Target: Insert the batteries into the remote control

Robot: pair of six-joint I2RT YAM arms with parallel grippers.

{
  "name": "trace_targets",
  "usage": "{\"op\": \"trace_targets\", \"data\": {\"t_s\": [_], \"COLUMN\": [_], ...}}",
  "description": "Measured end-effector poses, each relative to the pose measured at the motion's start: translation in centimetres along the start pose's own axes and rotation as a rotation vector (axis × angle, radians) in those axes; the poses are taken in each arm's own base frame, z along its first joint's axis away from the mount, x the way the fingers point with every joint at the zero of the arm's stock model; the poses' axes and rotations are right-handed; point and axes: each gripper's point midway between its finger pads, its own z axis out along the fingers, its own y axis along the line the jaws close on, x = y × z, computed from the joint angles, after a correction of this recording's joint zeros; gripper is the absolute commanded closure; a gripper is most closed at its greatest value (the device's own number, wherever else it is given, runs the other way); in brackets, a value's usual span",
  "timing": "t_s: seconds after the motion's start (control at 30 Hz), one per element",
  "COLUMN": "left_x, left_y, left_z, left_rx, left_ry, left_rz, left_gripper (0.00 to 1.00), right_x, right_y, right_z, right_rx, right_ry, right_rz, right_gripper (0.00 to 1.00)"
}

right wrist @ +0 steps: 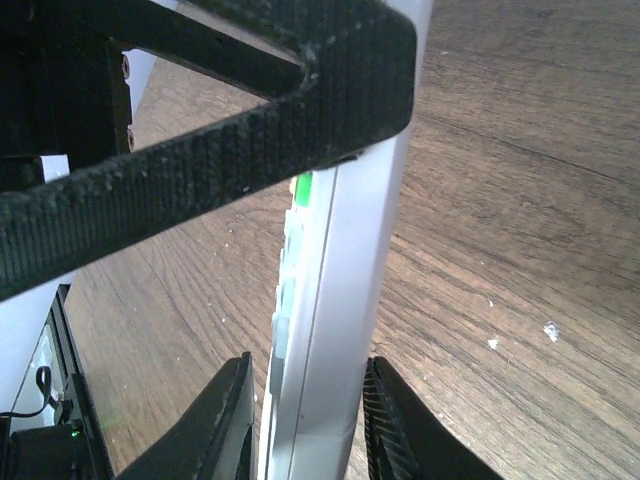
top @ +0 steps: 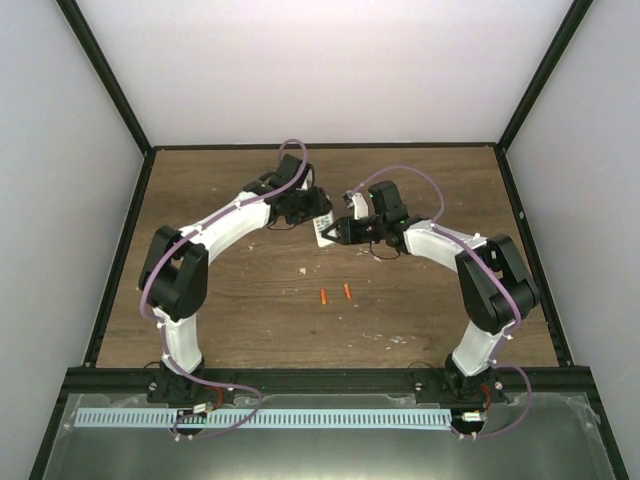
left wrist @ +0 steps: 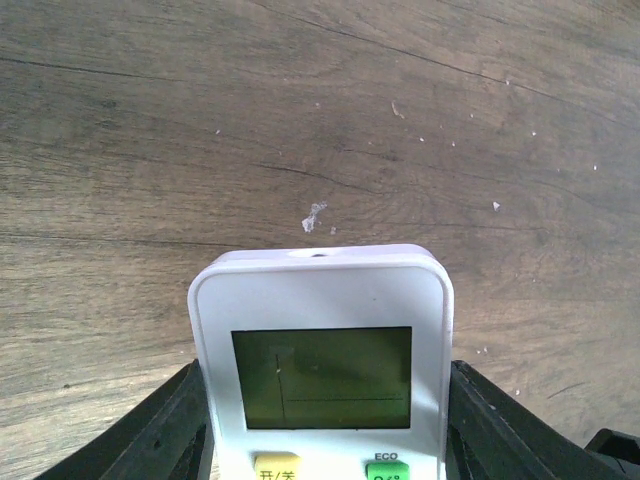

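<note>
Centre frame, the left gripper (left wrist: 323,400) holds the remote control (top: 323,228) aloft by its sides, likely steadying it. The right gripper (right wrist: 305,400) brackets its thin edge, grip uncertain. The batteries (top: 324,296) lie below on the table (top: 220,190).

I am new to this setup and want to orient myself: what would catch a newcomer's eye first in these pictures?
First, the white remote control, held over the middle of the wooden table where both arms meet: the left gripper clamps its sides, and the right gripper straddles its thin edge. Next, two orange batteries lie loose on the table, nearer the arm bases.
</note>
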Motion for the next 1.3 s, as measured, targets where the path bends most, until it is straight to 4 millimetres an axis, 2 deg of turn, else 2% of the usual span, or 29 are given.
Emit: {"op": "trace_targets", "data": {"t_s": [0.27,0.43,0.57,0.7,0.77,0.93,1.03,1.2,1.3], "left_x": [0.1,0.2,0.1,0.1,0.1,-0.3,-1.2,-4.7,-6.3], "left_y": [-0.1,0.3,0.1,0.1,0.1,0.1,1.0,4.0,5.1], "left_z": [0.1,0.3,0.4,0.5,0.5,0.3,-0.8,-4.2,-5.7], "left_rx": [-0.008,-0.015,-0.008,-0.001,0.001,0.009,0.013,0.045,0.079], "left_ry": [-0.01,-0.01,-0.016,-0.022,-0.022,-0.038,-0.063,-0.143,-0.177], "left_rz": [-0.007,-0.018,-0.018,-0.023,-0.033,-0.073,-0.123,-0.263,-0.33], "left_gripper": [0.9,0.8,0.58,0.28,0.2,0.16,0.16,0.16,0.16], "right_x": [0.2,0.5,0.4,0.4,0.5,0.6,0.4,-0.1,-0.5], "right_y": [-0.2,-0.8,-0.9,-1.1,-1.3,-2.0,-2.9,-4.8,-5.8], "right_z": [0.1,0.3,0.3,0.3,0.3,0.2,-0.3,-2.1,-3.1], "right_rx": [0.003,0.017,0.024,0.035,0.042,0.099,0.17,0.335,0.436], "right_ry": [0.008,0.019,0.017,0.015,0.018,0.022,0.013,0.002,-0.003], "right_rz": [0.009,0.025,0.025,0.022,0.016,-0.017,-0.047,-0.127,-0.194], "right_gripper": [0.88,0.94,0.96,0.96,0.96,0.96,0.96,0.96,0.96]}}
